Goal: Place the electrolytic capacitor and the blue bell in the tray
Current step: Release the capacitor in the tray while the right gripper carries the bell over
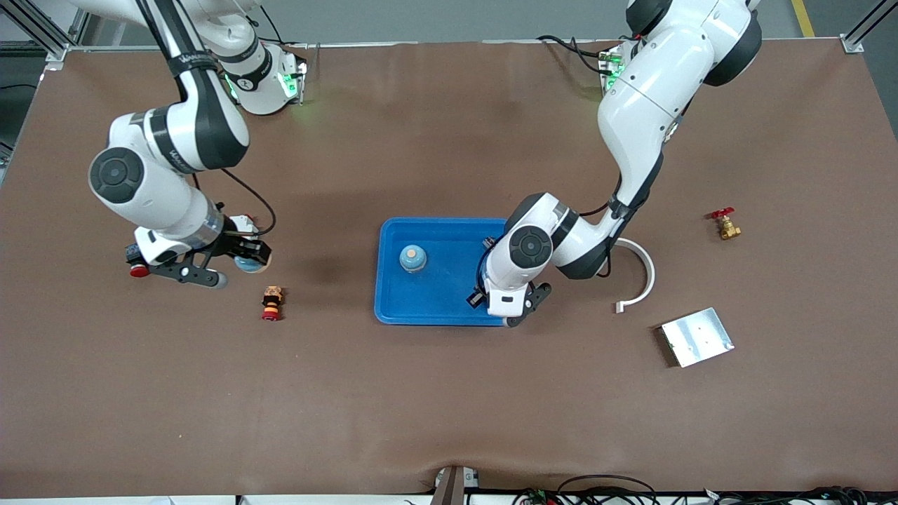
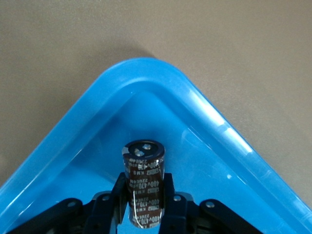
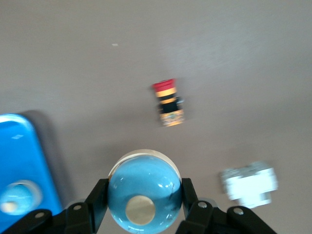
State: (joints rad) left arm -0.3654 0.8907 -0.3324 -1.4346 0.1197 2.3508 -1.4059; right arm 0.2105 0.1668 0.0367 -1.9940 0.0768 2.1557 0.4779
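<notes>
Left wrist view: the left gripper (image 2: 145, 204) clamps the electrolytic capacitor (image 2: 143, 183) over a corner of the blue tray (image 2: 204, 114), ready for release. The right gripper (image 3: 144, 207) grips a blue bell (image 3: 144, 190) above bare table; the tray lies toward three o'clock in the front view.

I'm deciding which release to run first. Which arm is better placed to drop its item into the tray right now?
Left. The left pincer holds the capacitor over a corner of the tray. The right pincer holds the blue bell over bare table, away from it.
</notes>
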